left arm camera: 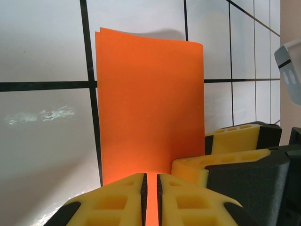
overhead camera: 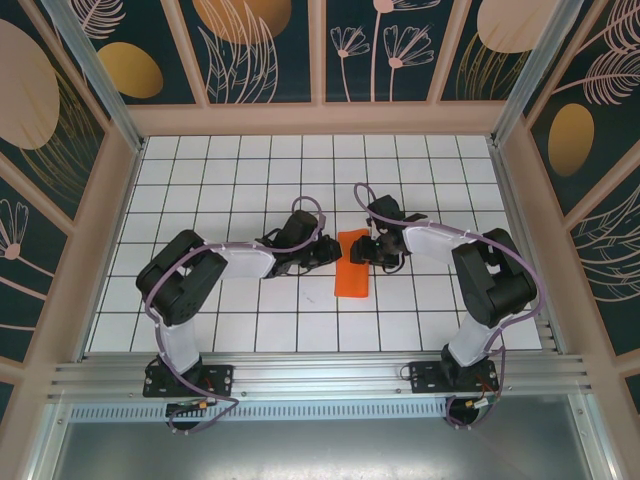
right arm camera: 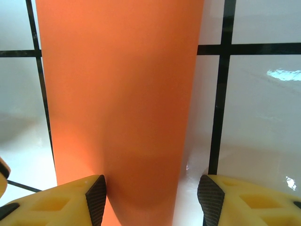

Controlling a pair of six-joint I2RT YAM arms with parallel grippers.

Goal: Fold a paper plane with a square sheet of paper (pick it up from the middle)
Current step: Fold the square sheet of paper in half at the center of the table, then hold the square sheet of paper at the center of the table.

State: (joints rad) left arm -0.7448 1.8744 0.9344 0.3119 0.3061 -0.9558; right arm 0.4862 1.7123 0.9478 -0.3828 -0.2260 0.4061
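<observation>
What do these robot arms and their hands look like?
Both the left arm and right arm have white and black shells, with lilac cables looping alongside. Each ends in two blocky yellow fingers with black pads.

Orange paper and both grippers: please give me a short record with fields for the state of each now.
paper: orange paper, a narrow rectangle lying flat on the tiled table
layers: two edges show at its far corner in the left wrist view, so folded double
left gripper: shut, fingers together over one end of the paper; contact cannot be told
right gripper: open, one finger over the paper, the other over white tile
plane shape: not yet, no pointed nose
</observation>
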